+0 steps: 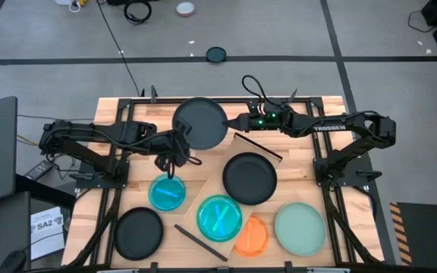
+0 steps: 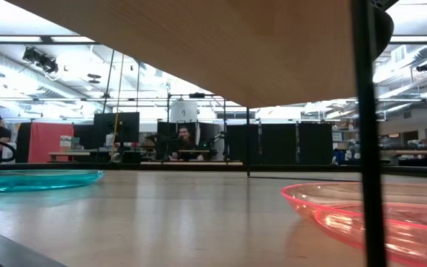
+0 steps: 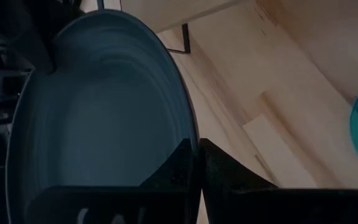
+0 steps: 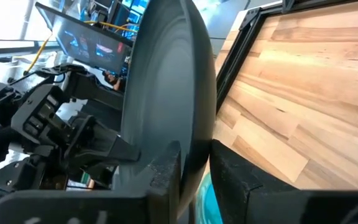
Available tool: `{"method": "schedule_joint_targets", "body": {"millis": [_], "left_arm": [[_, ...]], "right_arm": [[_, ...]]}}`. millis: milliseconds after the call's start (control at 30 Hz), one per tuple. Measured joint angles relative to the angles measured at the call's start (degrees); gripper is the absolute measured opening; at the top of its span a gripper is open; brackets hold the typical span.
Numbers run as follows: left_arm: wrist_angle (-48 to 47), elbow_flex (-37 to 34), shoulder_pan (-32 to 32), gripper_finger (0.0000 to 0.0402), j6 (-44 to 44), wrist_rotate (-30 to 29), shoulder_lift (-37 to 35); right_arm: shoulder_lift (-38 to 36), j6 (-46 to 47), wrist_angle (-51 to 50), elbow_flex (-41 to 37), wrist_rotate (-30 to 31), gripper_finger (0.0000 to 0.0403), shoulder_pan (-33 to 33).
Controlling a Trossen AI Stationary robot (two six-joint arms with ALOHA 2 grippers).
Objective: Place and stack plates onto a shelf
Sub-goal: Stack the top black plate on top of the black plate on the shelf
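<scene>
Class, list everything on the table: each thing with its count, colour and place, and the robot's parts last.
Raised plate: one, black, held above the table's back.
Shelf: one, light wood, askew mid-table.
Black plate: one, on the shelf.
Teal plate: one, on the shelf.
Blue plate: one, left of the shelf.
Second black plate: one, front left.
Orange plate: one, front, beside the teal plate.
Mint plate: one, front right.
Left hand: dark, shut on the raised plate's rim.
Right hand: dark, closing on its opposite rim.
</scene>
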Motion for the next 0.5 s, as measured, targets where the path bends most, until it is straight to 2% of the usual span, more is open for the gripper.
{"method": "schedule_joint_targets", "body": {"millis": [200,367,500], "left_arm": [[1.53,0.00,0.00,0.0033,1.81,-0.09,0.00],[3.03,0.03,-0.02,0.0066,1.60,-0.28,-0.04],[4.02,0.08,-0.02,0.0093,1.64,-0.42,-0.04]], "right_arm": [[0.00,-0.26,-0.15,0.00,0.02,0.0082,-0.02],[0.00,-0.56,-0.31,-0.04,0.15,0.0077,-0.04],[0.00,-0.65,-0.51,-0.04,0.17,0.0056,-0.04]]}}
